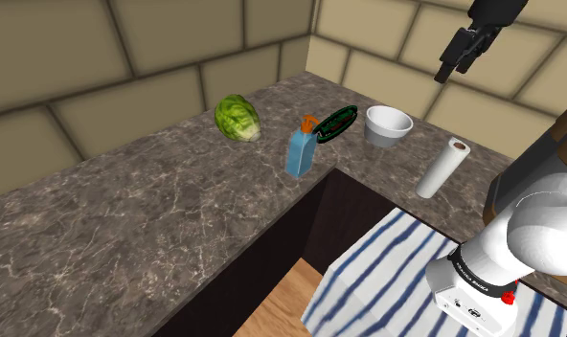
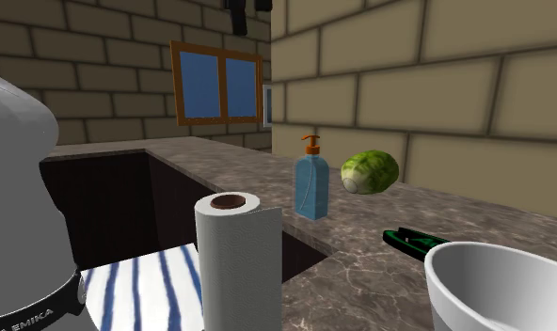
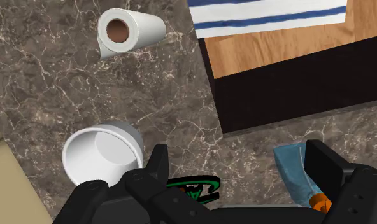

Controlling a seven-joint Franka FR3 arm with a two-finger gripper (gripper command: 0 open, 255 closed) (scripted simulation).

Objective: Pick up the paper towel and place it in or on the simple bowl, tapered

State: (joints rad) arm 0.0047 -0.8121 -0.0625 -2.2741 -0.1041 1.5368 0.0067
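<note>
Marble counter [image 1: 128,211] holds an upright paper towel [image 1: 442,168] near its inner edge, white bowl [image 1: 388,124] nearby; gripper [image 3: 239,160], apparently overhead, jaws apart.

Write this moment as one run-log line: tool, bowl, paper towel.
tool: open, high above counter, holding nothing | bowl: white, empty | paper towel: upright on counter, apart from bowl

White arm [image 1: 526,230] bends upward from the shoulder view's lower right; gripper [image 1: 451,69] hangs high, pointing down; seen from the wrist, its fingers [image 3: 156,167] stand apart.
</note>
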